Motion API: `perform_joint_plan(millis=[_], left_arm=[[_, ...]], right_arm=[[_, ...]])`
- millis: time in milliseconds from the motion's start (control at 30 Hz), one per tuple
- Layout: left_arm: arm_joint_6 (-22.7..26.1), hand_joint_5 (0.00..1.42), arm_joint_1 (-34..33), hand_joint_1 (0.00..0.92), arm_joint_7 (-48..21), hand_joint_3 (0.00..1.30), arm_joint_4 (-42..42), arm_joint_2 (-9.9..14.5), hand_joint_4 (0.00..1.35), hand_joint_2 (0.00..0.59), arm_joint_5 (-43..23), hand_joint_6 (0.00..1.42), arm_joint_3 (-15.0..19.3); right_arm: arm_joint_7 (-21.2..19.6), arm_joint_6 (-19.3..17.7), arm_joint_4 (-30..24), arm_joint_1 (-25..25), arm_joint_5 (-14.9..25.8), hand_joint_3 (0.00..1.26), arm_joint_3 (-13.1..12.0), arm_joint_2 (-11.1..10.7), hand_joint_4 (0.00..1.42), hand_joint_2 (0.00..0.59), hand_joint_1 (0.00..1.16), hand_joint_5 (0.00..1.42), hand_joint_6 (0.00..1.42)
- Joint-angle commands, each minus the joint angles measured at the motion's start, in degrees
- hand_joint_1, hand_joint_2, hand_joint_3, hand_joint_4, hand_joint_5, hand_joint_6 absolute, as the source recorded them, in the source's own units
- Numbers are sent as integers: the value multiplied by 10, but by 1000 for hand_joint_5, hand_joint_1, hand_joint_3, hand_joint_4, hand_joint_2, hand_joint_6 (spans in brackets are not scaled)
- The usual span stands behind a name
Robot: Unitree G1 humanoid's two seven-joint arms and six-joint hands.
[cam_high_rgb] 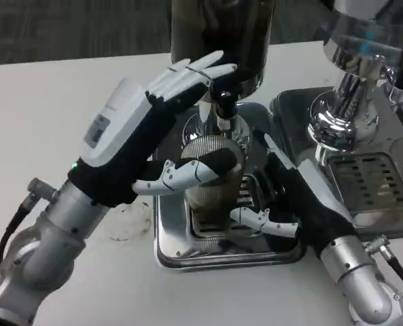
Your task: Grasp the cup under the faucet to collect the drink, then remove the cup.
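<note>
cup (212,178) under faucet (223,109), on drip tray (188,255) | left hand (154,129) at tap, thumb at cup's left, fingers splayed, hold unclear | right hand (283,204) open beside cup's right side | risk: overfill or tilt spills drink

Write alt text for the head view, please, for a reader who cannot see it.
The left hand is open beside a ribbed cup under the faucet, on a steel tray. The right hand rests at the cup's right side.
</note>
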Motion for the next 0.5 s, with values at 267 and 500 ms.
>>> perform_joint_plan(millis=[267, 500], left_arm=[[-11, 228, 18, 0, 13, 219, -31, -14, 69, 174, -58, 128, 41], [-15, 218, 29, 0, 14, 207, -38, -23, 61, 169, -94, 115, 70]], right_arm=[[4, -9, -14, 14, 4, 0, 4, 4, 0, 187, 615, 0, 32], [4, -6, -28, 24, 5, 0, 1, 2, 0, 190, 611, 0, 32]])
